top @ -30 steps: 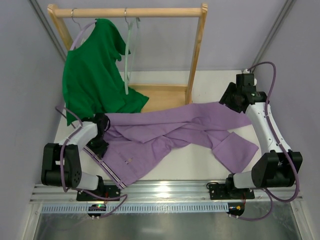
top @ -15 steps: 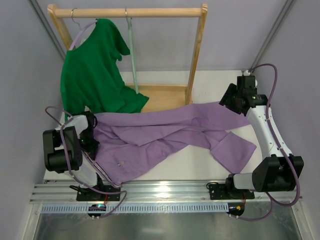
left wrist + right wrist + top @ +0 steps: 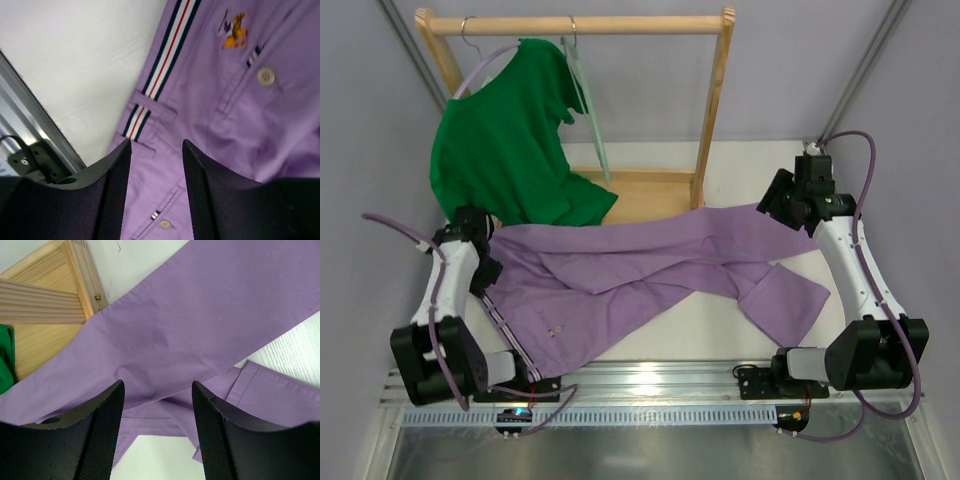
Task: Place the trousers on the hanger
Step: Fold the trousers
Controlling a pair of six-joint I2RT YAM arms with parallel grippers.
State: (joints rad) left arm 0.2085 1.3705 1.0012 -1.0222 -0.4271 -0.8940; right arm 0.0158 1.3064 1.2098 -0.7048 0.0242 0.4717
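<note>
left claw [image 3: 156, 145] has opened above trousers [image 3: 640, 262] on white table [image 3: 715, 325].

Both arms share one build: the left arm [image 3: 442, 285] and the right arm [image 3: 855, 265] have smooth white link shells joined by chunky black motor housings, the bulkiest ones low down near the mounting rail. A thin lilac cable [image 3: 869, 150] runs along each arm, looping clear of the shell at the joints. The left gripper [image 3: 156, 150] and right gripper [image 3: 157, 390] carry broad matte black fingers [image 3: 102, 430] — rounded at the edges, finely ribbed on their inner faces.
</note>
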